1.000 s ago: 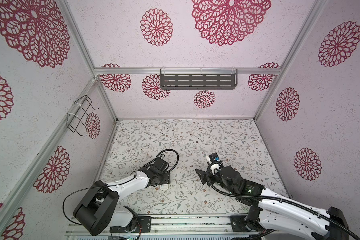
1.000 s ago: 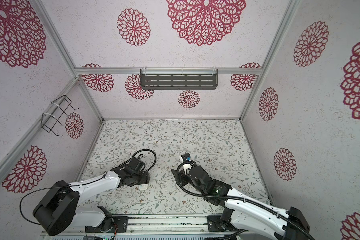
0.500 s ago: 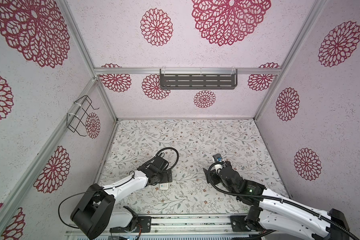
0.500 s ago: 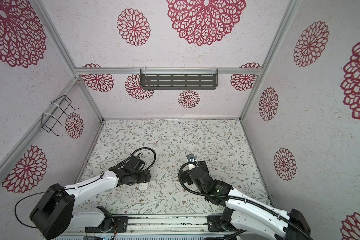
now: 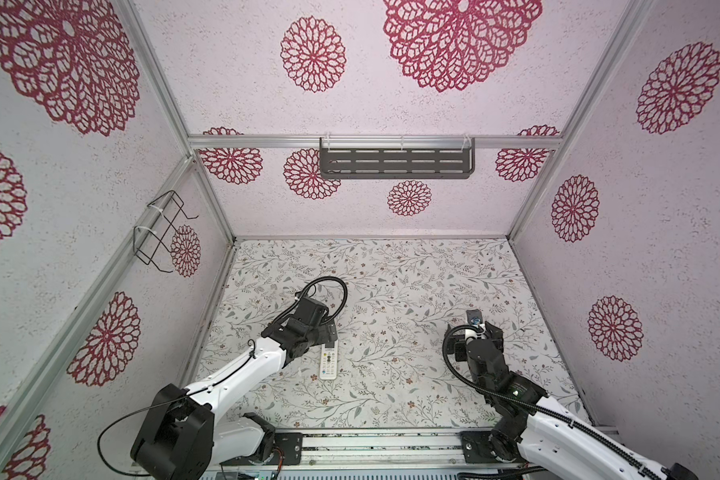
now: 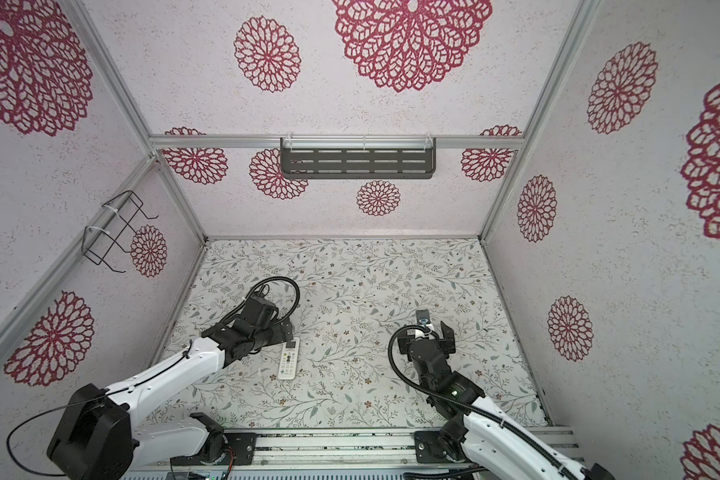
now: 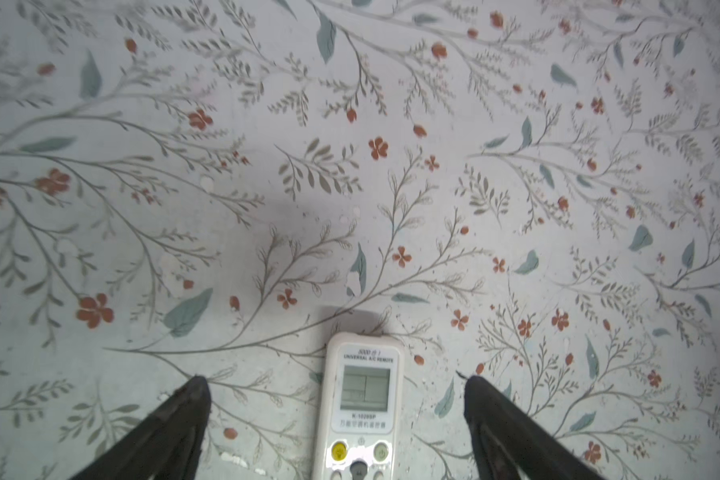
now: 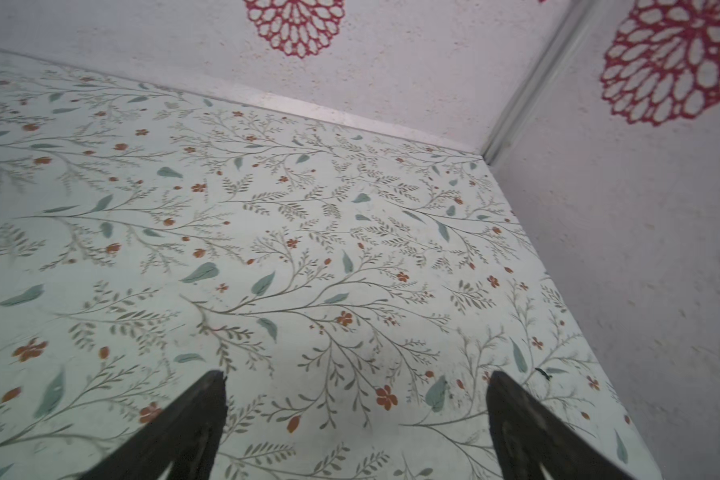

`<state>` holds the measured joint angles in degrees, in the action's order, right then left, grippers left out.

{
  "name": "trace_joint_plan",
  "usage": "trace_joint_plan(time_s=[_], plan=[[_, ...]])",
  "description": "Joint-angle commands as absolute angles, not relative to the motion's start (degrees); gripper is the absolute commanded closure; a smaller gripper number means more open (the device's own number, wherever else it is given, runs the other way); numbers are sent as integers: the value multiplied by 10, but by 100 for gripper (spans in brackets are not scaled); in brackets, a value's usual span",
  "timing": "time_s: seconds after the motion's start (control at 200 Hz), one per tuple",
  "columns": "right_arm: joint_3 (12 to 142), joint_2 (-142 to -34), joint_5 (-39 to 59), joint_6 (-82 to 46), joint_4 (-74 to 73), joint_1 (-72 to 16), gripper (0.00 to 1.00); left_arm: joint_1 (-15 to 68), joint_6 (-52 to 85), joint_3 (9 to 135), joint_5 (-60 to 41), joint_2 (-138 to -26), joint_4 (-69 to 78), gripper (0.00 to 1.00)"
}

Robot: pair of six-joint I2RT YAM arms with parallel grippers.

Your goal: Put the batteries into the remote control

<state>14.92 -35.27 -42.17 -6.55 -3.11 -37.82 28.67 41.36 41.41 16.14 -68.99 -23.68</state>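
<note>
The remote control (image 5: 329,362) (image 6: 288,358) lies flat on the floral table, screen and buttons facing up, a slim white handset left of the middle. In the left wrist view the remote control (image 7: 360,409) shows its grey screen and a yellow button. My left gripper (image 7: 333,380) (image 5: 327,332) hovers over the screen end, open, its fingers well apart on either side and not touching it. My right gripper (image 8: 356,376) (image 5: 474,338) is open over bare table to the right, holding nothing. The batteries are out of view.
A dark slotted shelf (image 5: 395,164) hangs on the back wall. A black wire basket (image 5: 163,232) is fixed to the left wall. A metal rail (image 5: 375,446) runs along the front edge. The back right corner post (image 8: 528,87) stands ahead of the right gripper.
Both grippers have opened wide. The right gripper has moved to the right, away from the middle. The left gripper has risen a little, leaving the remote lying on the table.
</note>
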Motion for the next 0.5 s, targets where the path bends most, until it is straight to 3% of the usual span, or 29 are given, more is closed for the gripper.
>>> trace_joint_plan(time_s=[0.0,0.255,0.37,0.495], plan=[[112,-314,-450,-62,-140,-330,1,277,426,397,290,-652,-188,3],[2,-291,-424,39,-354,-270,1,212,393,443,421,-642,-284,3],[-56,-358,-388,80,-516,-229,1,180,386,427,444,-622,-262,3],[-26,-466,-363,45,-555,-164,1,136,328,369,399,-600,-145,3]])
